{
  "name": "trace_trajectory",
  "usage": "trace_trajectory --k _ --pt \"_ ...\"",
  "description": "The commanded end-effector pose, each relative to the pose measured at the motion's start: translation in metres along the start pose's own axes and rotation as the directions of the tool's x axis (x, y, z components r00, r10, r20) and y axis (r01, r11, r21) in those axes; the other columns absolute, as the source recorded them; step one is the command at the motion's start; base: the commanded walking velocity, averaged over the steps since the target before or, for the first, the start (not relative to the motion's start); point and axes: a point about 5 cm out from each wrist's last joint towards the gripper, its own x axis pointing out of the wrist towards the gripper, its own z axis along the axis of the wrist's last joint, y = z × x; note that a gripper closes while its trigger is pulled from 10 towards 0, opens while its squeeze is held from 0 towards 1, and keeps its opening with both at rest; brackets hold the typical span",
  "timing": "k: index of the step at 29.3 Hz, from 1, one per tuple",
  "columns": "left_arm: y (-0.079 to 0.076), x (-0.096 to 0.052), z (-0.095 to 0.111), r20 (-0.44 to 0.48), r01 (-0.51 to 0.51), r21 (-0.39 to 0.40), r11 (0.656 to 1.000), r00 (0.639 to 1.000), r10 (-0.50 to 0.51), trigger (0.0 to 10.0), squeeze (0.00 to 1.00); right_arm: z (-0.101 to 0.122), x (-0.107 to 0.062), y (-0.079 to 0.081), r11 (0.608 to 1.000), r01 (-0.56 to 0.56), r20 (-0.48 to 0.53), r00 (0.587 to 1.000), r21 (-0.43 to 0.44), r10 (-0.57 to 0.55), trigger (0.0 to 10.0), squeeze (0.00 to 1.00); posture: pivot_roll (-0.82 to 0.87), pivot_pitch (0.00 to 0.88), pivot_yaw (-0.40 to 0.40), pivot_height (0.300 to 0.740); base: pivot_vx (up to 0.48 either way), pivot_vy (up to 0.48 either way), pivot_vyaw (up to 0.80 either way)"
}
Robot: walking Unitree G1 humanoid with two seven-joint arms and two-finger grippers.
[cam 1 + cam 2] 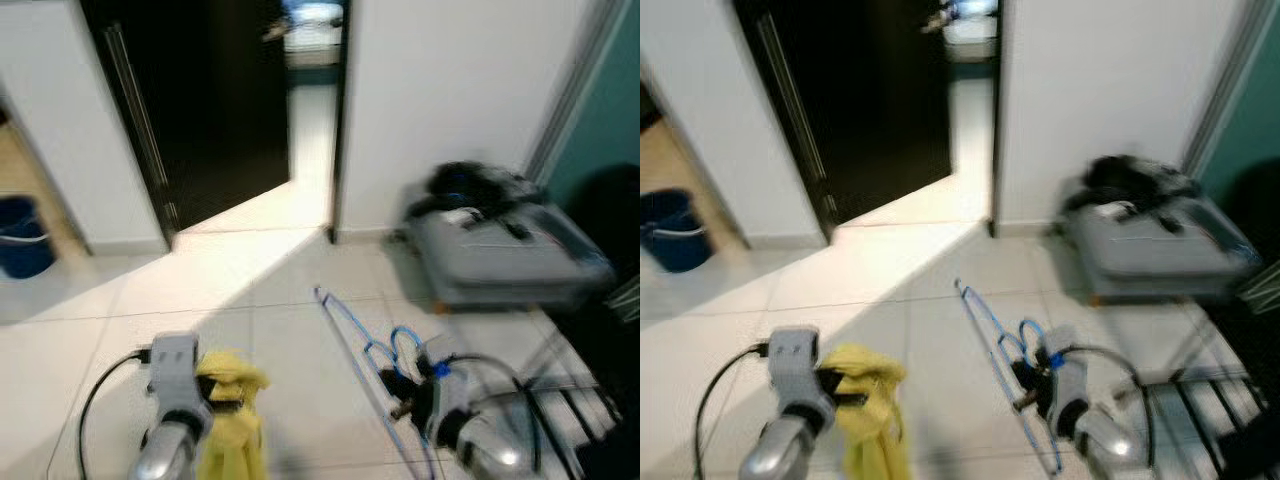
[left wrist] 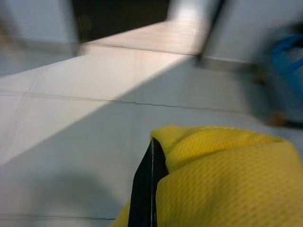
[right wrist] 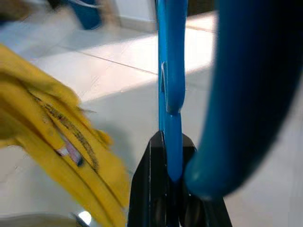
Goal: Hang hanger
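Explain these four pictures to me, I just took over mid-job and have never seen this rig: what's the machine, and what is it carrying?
It is a walking humanoid with two silver arms. The two wide pictures come from its head camera, looking down at a tiled floor near a dark doorway. The close-ups come from wrist cameras. The left end effector is shut on a yellow garment; the right end effector is shut on a blue hanger. A grey cushioned seat lies ahead on the right, a blue bin on the left. The pictures are blurred.
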Motion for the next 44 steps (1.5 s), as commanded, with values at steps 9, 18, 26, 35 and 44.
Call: trace_trajectory --k 9,18,26,35,44 --pt "-0.0037 0.0009 0.0061 0.034 0.01 0.008 1.0 0.999 -0.01 10.0 0.0 -0.0072 -0.0092 0.0009 1.0 -0.013 -0.015 1.0 -0.021 0.013 10.0 0.0 -0.03 0.0 -0.022 0.736 0.48 0.0 0.76" --pt "-0.0014 0.0005 0.0082 0.055 -0.031 0.005 1.0 0.998 0.031 10.0 0.0 -0.0075 -0.01 0.0022 0.998 -0.037 -0.024 0.999 -0.044 0.035 10.0 0.0 -0.02 0.0 -0.029 0.736 0.48 0.0 0.76" --pt "-0.0024 0.0006 0.0096 0.063 -0.041 -0.008 0.999 0.997 0.042 10.0 0.0 -0.0077 -0.0108 0.0013 0.997 -0.047 -0.031 0.998 -0.056 0.045 10.0 0.0 -0.02 0.0 -0.032 0.736 0.459 0.0 0.77" --pt "-0.002 0.0006 0.0092 0.065 -0.054 -0.028 0.998 0.996 0.055 10.0 0.0 -0.0081 -0.0115 0.001 0.997 -0.052 -0.034 0.998 -0.063 0.05 10.0 0.0 -0.02 0.0 -0.036 0.736 0.144 0.0 0.77" --pt "-0.0018 0.0012 0.0086 0.061 -0.059 -0.039 0.998 0.996 0.061 10.0 0.0 -0.0082 -0.0111 0.0005 0.996 -0.051 -0.032 0.998 -0.067 0.049 10.0 0.0 -0.02 0.0 -0.037 0.736 0.0 0.0 0.77"
